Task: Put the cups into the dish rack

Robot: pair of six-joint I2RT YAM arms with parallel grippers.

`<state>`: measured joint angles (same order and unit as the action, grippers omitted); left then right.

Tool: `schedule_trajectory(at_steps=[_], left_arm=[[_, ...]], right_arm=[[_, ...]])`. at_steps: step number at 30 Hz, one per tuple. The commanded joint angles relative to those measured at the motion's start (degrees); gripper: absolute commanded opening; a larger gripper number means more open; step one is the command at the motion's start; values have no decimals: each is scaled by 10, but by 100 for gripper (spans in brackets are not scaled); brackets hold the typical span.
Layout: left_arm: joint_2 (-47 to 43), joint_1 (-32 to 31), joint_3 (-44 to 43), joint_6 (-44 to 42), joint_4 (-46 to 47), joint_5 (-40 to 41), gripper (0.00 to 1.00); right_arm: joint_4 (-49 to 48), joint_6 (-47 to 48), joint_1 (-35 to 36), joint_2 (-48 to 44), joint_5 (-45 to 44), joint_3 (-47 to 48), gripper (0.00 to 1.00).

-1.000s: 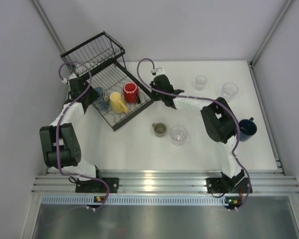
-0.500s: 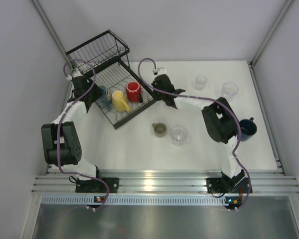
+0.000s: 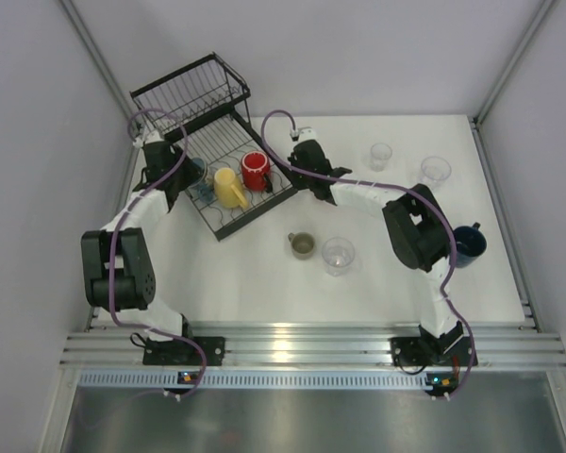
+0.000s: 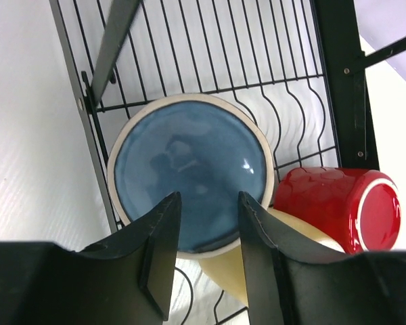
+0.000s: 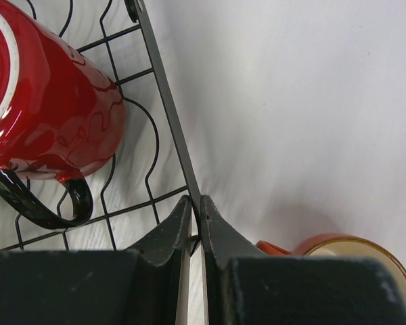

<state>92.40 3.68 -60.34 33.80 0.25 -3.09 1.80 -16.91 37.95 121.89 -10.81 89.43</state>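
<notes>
The black wire dish rack (image 3: 191,94) stands at the back left, with a blue cup (image 3: 196,175), a yellow cup (image 3: 228,189) and a red cup (image 3: 255,172) in its tray part. My right gripper (image 5: 195,200) is shut on the rack's right rim bar (image 5: 166,108), next to the red cup (image 5: 40,115). My left gripper (image 4: 206,200) hangs open over the near rim of the blue cup (image 4: 189,169), its jaws apart and gripping nothing. An olive-grey mug (image 5: 352,257) sits on the table just in front of the right gripper.
On the white table stand the olive-grey mug (image 3: 302,245), a clear tumbler (image 3: 338,255), two more tumblers (image 3: 381,156) (image 3: 435,170) at the back right and a dark blue mug (image 3: 467,243) by the right arm. Grey walls close in on the left and back.
The dish rack has slid and turned toward the back, with the left gripper moving along with it. The right jaws have closed a little tighter on the rim.
</notes>
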Motion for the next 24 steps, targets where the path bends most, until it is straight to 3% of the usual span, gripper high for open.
schedule_trajectory(at_steps=[1, 10, 15, 24], left_arm=[[-26, -33, -22, -52, 40, -38, 45], [-120, -33, 10, -53, 27, 70, 46], [-144, -32, -4, -57, -39, 121, 47], [-147, -33, 68, -55, -10, 68, 38]], right_arm=[[13, 3, 13, -1, 58, 22, 3], [29, 15, 14, 19, 74, 50, 0], [31, 15, 16, 19, 73, 50, 0], [34, 15, 14, 6, 68, 44, 0]])
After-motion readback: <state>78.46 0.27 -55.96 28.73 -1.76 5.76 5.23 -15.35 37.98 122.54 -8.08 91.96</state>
